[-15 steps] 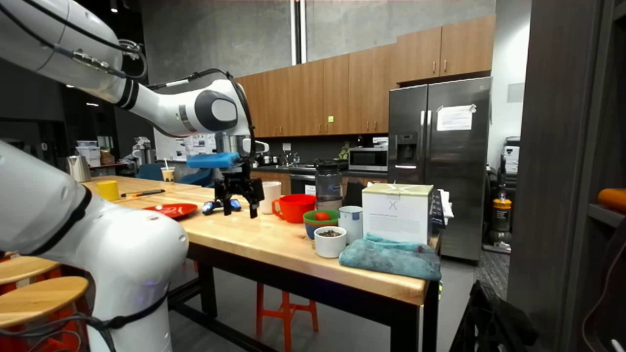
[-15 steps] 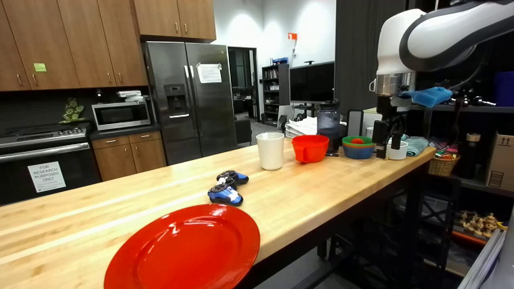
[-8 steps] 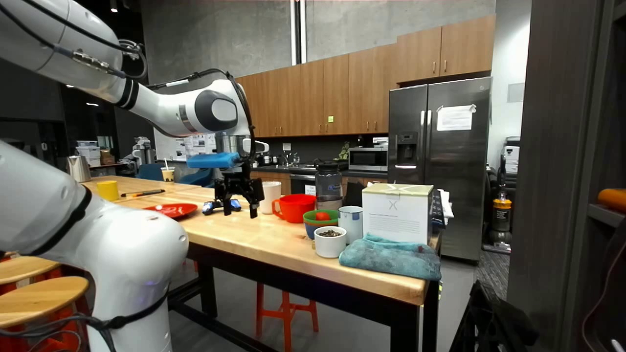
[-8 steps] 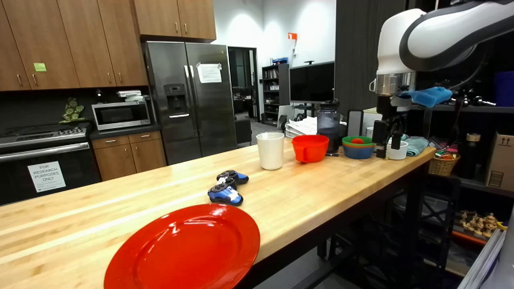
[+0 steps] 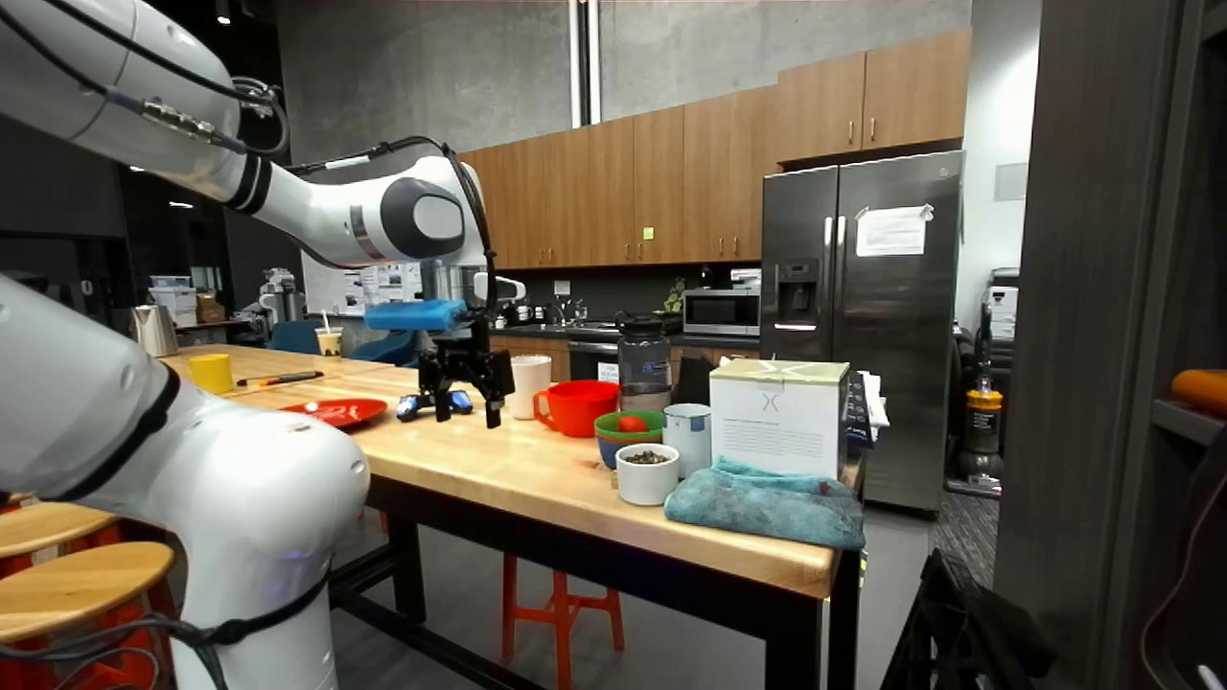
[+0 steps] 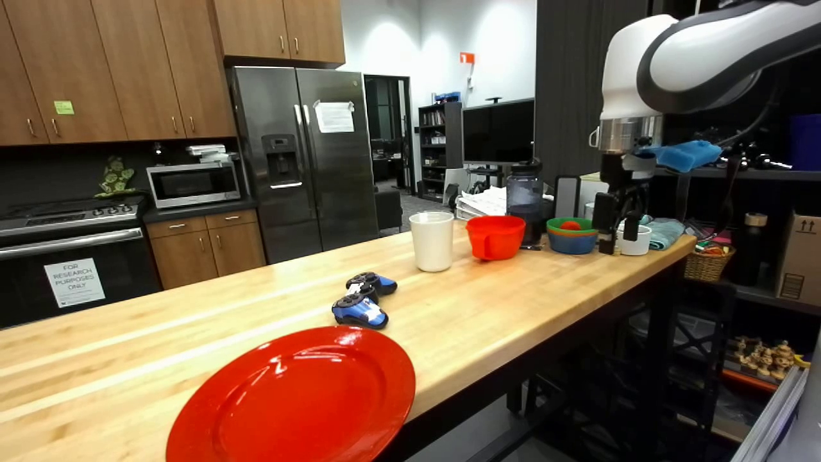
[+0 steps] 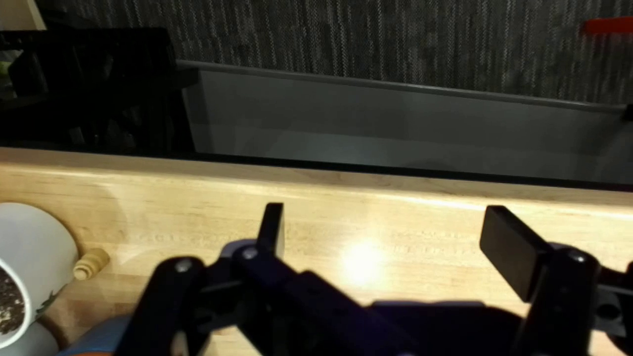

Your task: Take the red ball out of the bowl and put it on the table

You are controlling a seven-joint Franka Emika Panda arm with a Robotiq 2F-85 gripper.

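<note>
Can see the red ball in the green bowl, stacked above a blue bowl on the table: looks small, rounded, plain orange-red. Find the gripper spread wide, apart from both bowls. Can read “FOR RESEARCH PURPOSES ONLY” on the sheet on the oven; cannot make out tiny print on the white box.

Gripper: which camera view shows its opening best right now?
The wrist view: there the gripper is large and close, its fingers wide apart with the table showing between them. Both exterior views show it smaller, pointing down, also with a gap between fingers.
</note>
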